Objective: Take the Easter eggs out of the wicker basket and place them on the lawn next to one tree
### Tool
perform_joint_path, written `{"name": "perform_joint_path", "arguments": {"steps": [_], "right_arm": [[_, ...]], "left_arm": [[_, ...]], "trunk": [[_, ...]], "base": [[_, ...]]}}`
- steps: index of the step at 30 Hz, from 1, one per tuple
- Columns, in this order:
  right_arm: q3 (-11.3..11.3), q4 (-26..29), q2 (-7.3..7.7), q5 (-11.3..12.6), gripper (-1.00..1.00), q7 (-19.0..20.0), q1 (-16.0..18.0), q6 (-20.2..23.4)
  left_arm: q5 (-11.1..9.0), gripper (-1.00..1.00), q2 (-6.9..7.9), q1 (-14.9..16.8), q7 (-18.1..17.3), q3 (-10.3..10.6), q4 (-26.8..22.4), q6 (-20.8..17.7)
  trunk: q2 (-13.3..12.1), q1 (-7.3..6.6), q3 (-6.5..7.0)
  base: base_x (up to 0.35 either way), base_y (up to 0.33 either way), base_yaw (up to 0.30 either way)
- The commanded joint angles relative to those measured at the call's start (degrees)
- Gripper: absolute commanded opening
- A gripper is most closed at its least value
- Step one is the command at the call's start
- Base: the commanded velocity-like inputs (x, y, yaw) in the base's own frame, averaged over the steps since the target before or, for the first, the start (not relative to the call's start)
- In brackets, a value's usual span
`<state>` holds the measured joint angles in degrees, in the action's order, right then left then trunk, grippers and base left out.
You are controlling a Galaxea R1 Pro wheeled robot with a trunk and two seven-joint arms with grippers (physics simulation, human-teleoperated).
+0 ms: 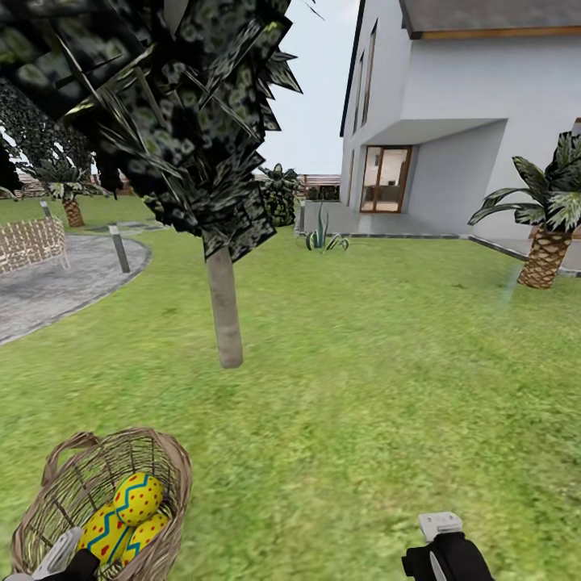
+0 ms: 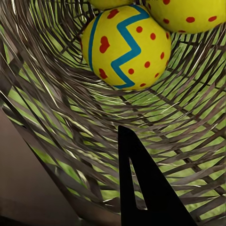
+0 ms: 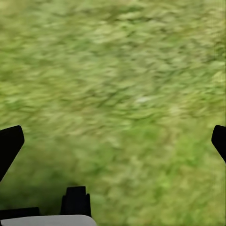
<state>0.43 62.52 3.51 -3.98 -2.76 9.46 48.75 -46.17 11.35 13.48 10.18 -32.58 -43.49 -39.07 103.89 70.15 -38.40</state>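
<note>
1. The three Easter eggs (image 1: 129, 516) lie piled together inside the wicker basket (image 1: 165, 468), which is held up off the lawn (image 1: 363, 387) by the left gripper on the near side of the tree (image 1: 224, 311); none is out yet, and I am still carrying the basket with them in it
2. The left gripper (image 1: 60, 557) is holding the basket by its near rim, one finger inside. In the left wrist view one dark finger (image 2: 141, 188) points toward the nearest egg (image 2: 127, 47) without touching it. Only that one finger is visible there, as the rim is held between the two
3. The right gripper (image 1: 440, 537) hangs over bare grass well to the side of the basket. In the right wrist view its fingers (image 3: 9, 143) stand wide apart with nothing between them
4. Handling, as a judgement: the eggs look smooth, hard and rounded, so they are likely to slip or roll out of a pinch. Taking one across its widest middle, along the blue zigzag band, should be safest
5. The top egg is the natural first choice, since lifting a lower one may shift the others
6. The basket looks light and open-woven, so a push on its wall could tip or slide it in the grip
</note>
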Motion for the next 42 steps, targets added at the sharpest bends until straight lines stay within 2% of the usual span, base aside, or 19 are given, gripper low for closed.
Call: {"name": "perform_joint_path", "arguments": {"steps": [1, 42], "right_arm": [[0.14, 0.06, 0.01, -0.37, 1.0, 0.12, 0.03, 0.29], [0.2, 0.03, 0.01, -0.41, 1.0, 0.12, 0.03, 0.25]], "left_arm": [[-1.02, -1.0, -0.01, 0.05, 0.46, -0.09, -0.1, -0.16], [-1.02, -1.0, -0.01, 0.05, 0.46, -0.03, -0.1, -0.16]], "trunk": [[0.45, 0.22, -0.24], [16.89, 9.22, -7.6]], "base": [[0.0, 0.0, 0.0], [0.0, 0.0, 0.0]]}}
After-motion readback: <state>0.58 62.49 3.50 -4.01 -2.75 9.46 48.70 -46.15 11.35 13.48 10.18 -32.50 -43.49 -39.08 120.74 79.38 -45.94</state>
